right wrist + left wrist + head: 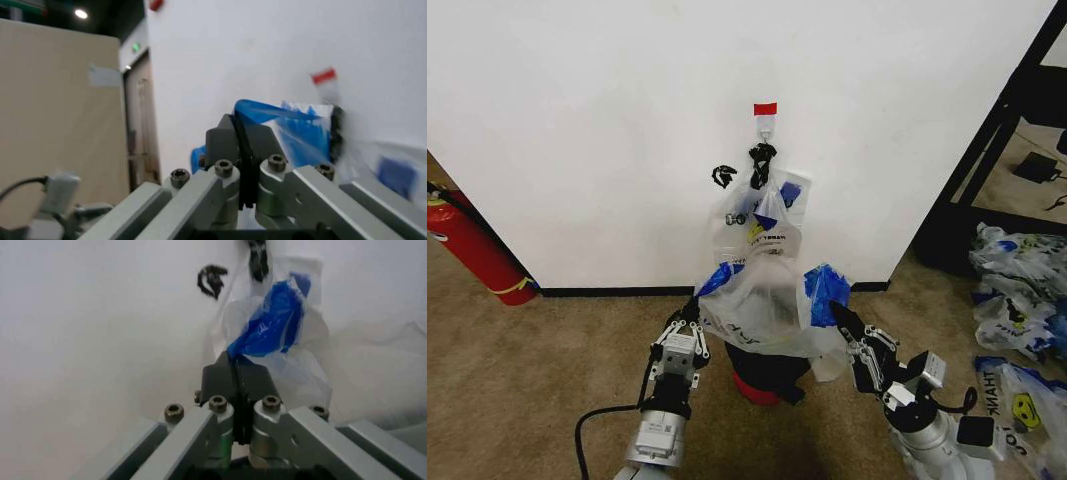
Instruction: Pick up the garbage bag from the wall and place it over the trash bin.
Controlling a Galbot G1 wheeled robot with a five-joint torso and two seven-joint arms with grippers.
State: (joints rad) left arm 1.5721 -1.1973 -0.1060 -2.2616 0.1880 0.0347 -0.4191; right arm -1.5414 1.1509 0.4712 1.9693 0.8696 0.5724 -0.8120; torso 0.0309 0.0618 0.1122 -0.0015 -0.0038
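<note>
The clear garbage bag (762,305) with blue handles is stretched between my two grippers, draped over the black trash bin (767,375), whose red bottom shows beneath it. My left gripper (695,305) is shut on the bag's left blue handle (267,325). My right gripper (839,315) is shut on the right blue handle (287,125). Behind, on the white wall (607,120), a bunch of like bags (762,215) hangs by black clips from a hook under a red tape strip (765,108).
A red fire extinguisher (472,250) stands at the left by the wall. A heap of stuffed smiley bags (1017,330) lies on the carpet at the right, beside a black shelf frame (987,140). Brown carpet lies in front.
</note>
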